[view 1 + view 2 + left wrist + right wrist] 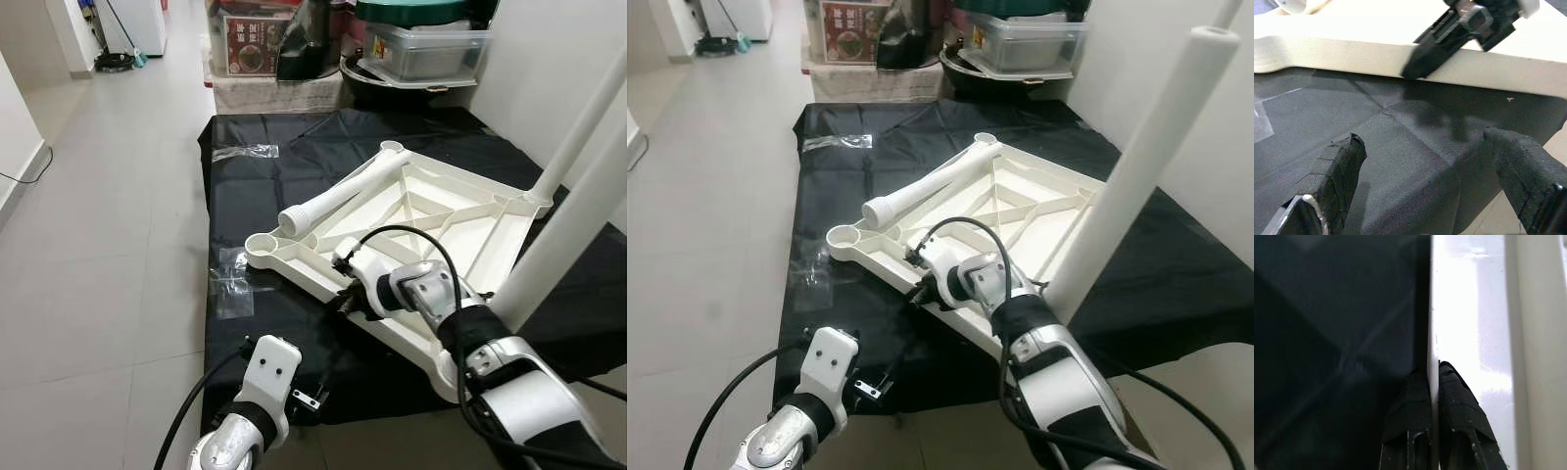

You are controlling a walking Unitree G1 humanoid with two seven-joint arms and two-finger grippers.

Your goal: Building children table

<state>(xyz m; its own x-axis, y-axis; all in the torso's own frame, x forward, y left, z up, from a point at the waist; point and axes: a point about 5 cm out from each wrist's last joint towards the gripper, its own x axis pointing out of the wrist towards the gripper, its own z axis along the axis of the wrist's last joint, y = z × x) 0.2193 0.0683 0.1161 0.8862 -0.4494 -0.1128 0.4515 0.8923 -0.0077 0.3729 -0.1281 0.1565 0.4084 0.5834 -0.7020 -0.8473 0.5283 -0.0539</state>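
A white children's table top [294, 259] lies upside down on a black sheet [255, 196]. One loose white leg [338, 201] rests across its ribbed underside, one end at the far corner socket. Two more white legs [578, 211] stand upright at its right and near corners. My right gripper [345, 299] is at the near rim and is shut on that thin edge; the right wrist view shows both fingers [1459, 401] pinching the rim [1469, 333]. My left gripper [1430, 166] hovers open, low over the sheet's front edge, facing the rim [1352, 54] and the right gripper [1420, 63].
Strips of clear tape lie on the sheet's left edge, another [245, 152] farther back. Boxes [274, 49] and a lidded plastic bin [431, 49] stand behind the sheet. Tiled floor [98, 245] stretches to the left; a white wall [549, 69] lies to the right.
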